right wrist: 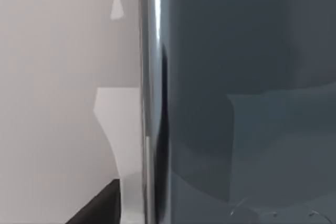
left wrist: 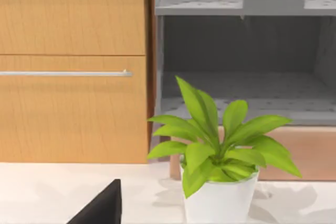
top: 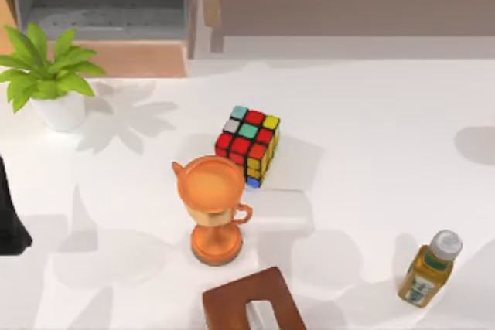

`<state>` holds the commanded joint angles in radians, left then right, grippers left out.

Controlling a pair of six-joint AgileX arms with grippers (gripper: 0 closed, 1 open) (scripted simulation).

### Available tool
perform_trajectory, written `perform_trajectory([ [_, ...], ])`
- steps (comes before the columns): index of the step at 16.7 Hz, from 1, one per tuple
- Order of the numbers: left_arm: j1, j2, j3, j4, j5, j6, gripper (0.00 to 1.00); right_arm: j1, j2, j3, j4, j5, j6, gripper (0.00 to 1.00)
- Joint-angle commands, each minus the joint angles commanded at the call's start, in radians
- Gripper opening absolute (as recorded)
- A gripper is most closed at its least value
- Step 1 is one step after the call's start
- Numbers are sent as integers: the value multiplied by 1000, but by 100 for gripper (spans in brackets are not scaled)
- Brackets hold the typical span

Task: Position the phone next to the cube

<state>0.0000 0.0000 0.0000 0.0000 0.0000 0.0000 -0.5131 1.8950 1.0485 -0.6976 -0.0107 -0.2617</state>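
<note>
Phone [right wrist: 247, 93]: dark glossy screen with a silver rim, very close before my right wrist camera, white table [right wrist: 58, 77] beside it. Where it sits on the table I cannot tell. A black finger tip [right wrist: 97, 205] shows at that view's edge.

Cube [top: 248, 144]: mid-table, slightly left of centre, resting flat, red and teal stickers up, yellow side facing right.

Orange trophy cup [top: 214, 208]: upright just near-left of the cube, its rim overlapping the cube's near corner from above; touching or not, unclear.

Brown box [top: 253, 301]: near edge, white slot on top, just nearer than the trophy's base.

Bottle [top: 429, 268]: near right, white cap, well apart from the cube.

Potted plant [top: 48, 75]: far left, white pot.

My left arm [top: 11, 222]: dark shape at the left edge, parked.
</note>
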Motion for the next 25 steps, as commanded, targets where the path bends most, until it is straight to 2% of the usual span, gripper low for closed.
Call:
perform_trajectory([
  [13, 0, 0, 0, 0, 0, 0, 100, 0, 0, 0, 0, 0, 0, 2],
  [25, 0, 0, 0, 0, 0, 0, 100, 0, -36, 22, -42, 0, -1, 0],
])
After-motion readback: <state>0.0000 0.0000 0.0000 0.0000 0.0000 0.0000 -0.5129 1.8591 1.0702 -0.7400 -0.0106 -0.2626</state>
